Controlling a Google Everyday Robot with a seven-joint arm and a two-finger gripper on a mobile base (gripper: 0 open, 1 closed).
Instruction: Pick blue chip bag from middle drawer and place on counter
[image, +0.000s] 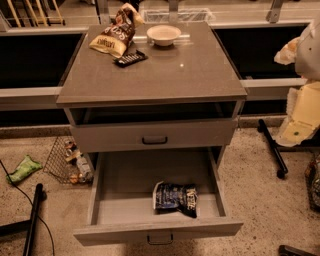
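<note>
The gripper (301, 120) hangs at the right edge, well apart from the cabinet; whether it is wide or narrow cannot be told. The blue chip bag (175, 198) lies in the open middle drawer (132, 175), right of centre, close to its near wall. Towards the back of the counter (165, 75) sit a brown-and-yellow bag (114, 34), a pale bowl (163, 35) and a dark flat object (131, 58).

I am viewing my robot's arm (304, 112) at the right edge: a boxy pale-cream segment bearing a small green dot, and above it the rounded white gripper (291, 51), tan-tipped.
</note>
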